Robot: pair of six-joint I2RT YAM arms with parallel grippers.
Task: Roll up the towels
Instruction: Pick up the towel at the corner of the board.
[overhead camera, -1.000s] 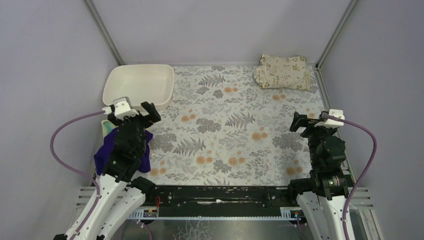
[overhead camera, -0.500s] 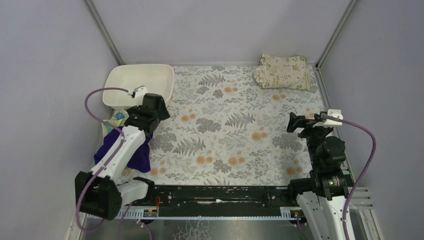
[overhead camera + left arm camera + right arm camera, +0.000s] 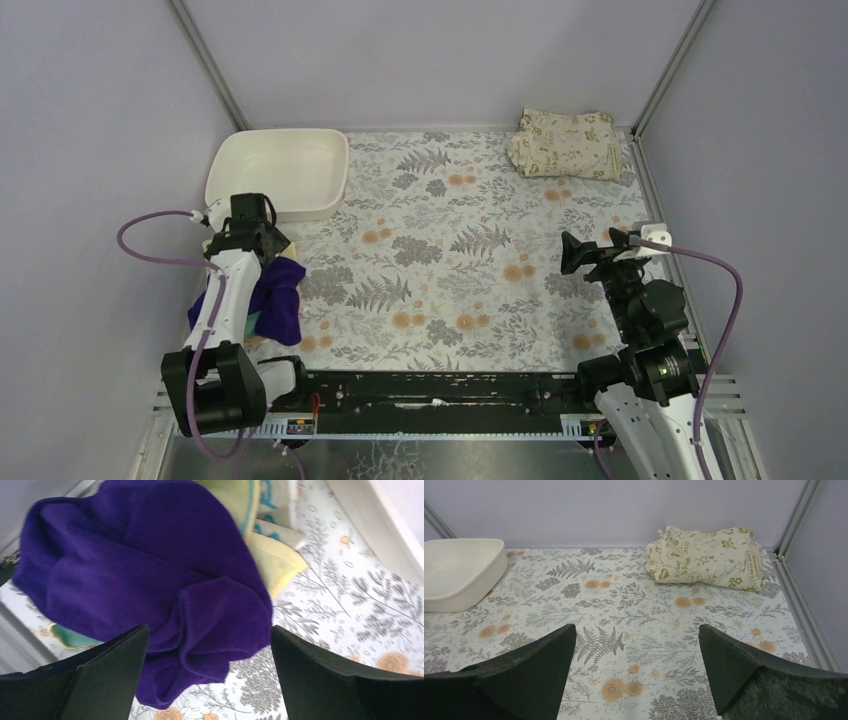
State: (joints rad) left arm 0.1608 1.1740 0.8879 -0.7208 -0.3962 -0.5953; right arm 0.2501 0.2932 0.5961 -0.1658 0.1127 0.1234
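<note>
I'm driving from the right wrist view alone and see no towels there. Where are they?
Observer: Piled at the near left corner of the table, with the purple towel on top.
Operator: Where is the left gripper?
Observer: The left gripper is over the purple towel, jaws open, gripping nothing.
Operator: Are other towels visible?
Observer: A yellow towel with teal marks sticks out from under the purple one, on the side of the white basin.
</note>
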